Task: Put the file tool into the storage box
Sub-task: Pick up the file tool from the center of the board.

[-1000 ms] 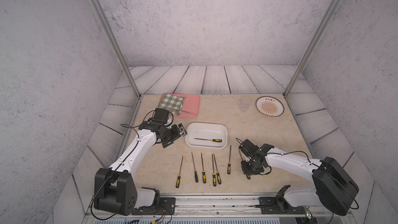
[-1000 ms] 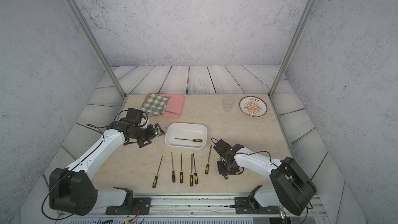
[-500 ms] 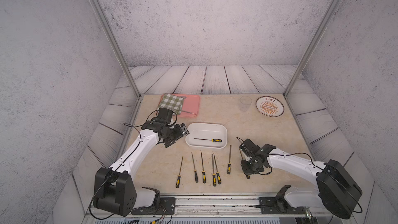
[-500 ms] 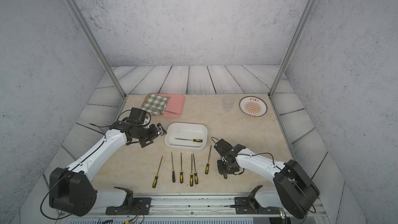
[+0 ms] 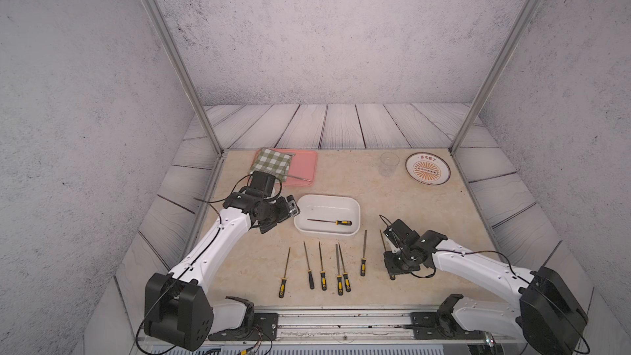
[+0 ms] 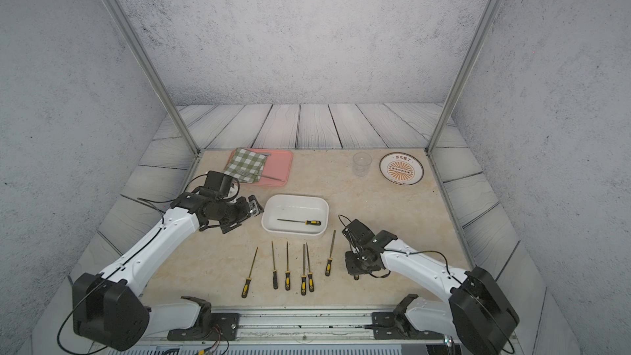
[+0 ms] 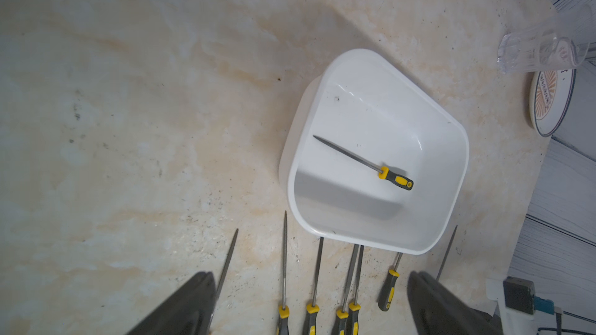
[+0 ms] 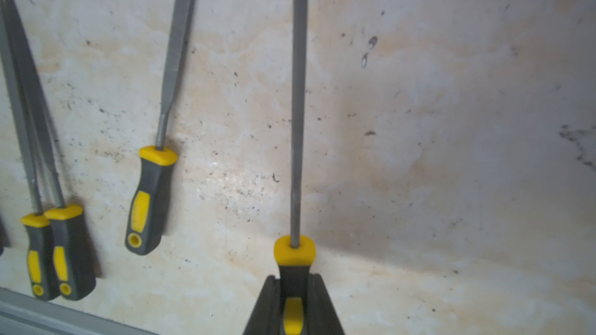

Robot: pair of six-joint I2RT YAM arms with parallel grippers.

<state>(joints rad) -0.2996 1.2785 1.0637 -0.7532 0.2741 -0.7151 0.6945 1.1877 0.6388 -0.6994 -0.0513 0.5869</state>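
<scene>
The right pincer (image 8: 294,288) is seen clamped on the black-and-yellow handle of a file tool (image 8: 298,107), its jaws pressed against the two flanks of the grip just behind the yellow collar. The handle is presumably chosen because it is thicker and less slippery than the thin shaft. The file tool is a slender grey rod pointing toward 12 o'clock, and it is held low at the beige worktop (image 5: 426,206), at about 4 o'clock from the storage box (image 5: 327,197); whether it is lifted clear cannot be told. The box, a shallow white tub, is set at the middle of the worktop, and a stored file (image 5: 329,222) is laid flat in it, handle toward 3 o'clock. Six spare files (image 5: 323,276) are lined up at 6 o'clock from the box, handles toward the robot, probably so that each can be taken by its handle. The left pincer (image 7: 311,280) is held empty, jaws wide apart, at 9 o'clock from the box.
</scene>
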